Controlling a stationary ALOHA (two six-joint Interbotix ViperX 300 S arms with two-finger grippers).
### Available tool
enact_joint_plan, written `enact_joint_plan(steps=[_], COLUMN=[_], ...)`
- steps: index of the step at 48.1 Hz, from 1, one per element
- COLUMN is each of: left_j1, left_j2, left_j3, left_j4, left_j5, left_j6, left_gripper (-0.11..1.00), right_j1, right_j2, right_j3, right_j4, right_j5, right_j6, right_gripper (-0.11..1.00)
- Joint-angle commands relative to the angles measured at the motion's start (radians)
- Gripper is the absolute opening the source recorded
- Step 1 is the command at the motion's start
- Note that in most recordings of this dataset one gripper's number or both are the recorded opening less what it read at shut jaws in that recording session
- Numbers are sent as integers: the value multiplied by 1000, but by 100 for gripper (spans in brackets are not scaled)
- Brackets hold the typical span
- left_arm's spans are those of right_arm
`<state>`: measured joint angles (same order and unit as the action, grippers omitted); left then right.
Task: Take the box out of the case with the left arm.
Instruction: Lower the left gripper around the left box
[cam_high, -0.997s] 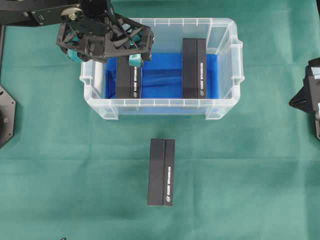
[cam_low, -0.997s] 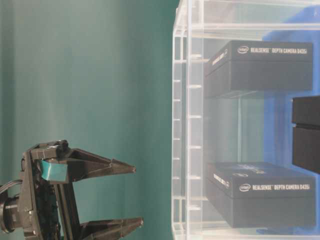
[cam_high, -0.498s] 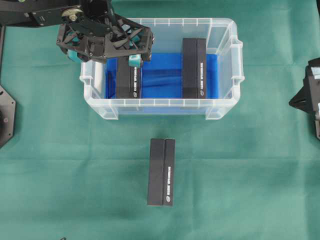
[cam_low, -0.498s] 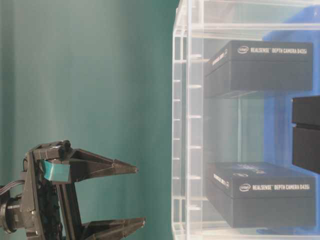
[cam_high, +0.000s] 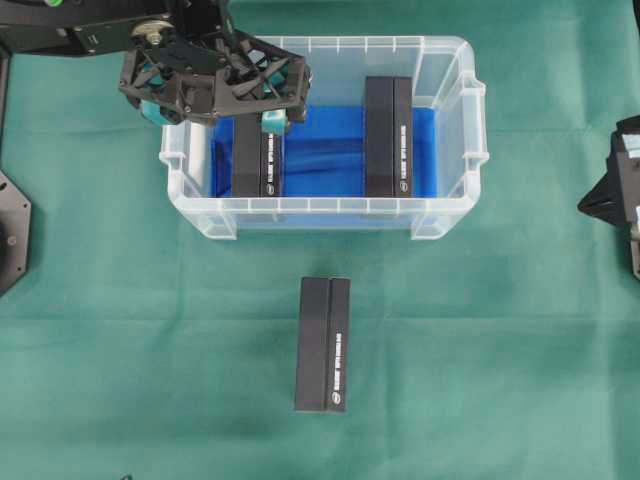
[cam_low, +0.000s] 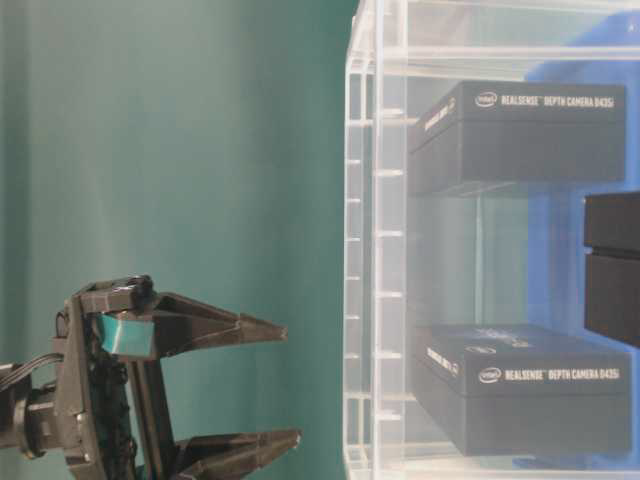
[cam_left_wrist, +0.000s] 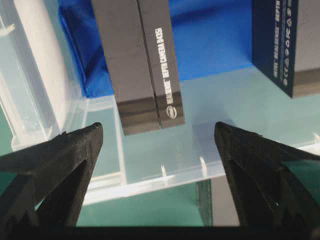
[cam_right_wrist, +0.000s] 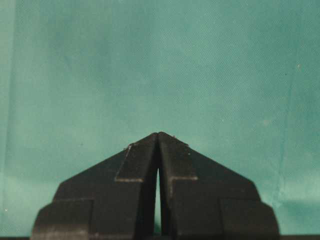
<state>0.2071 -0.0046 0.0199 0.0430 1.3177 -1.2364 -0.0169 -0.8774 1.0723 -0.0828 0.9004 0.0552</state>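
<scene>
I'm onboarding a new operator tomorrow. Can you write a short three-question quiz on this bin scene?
1. How many black boxes lie inside the case?
2. True or false: the left pincer is clamped on a box.
3. Where is the third box? A) on the green cloth in front of the case B) stacked on another box C) in the right pincer

Key:
1. Two: the left box and the right box, both on the blue lining.
2. False; its jaws stand wide open above the left box, holding nothing.
3. A.
</scene>
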Motion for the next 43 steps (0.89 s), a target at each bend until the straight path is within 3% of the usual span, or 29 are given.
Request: enact_joint_plan(steps=[1,43], left_j1=[5,11], left_j2=[-8,40], left_j3=[-9,126], left_j4=[6,17], left_j5=[-6,-169], left_j6=[-2,-14], left_gripper=[93,93], right_j1=[-2,-2], right_j2=[9,8], right_j3=[-28,-28], right_j4=[3,5], right_j5=[-3,-3], right_j6=[2,2], right_gripper=[0,0])
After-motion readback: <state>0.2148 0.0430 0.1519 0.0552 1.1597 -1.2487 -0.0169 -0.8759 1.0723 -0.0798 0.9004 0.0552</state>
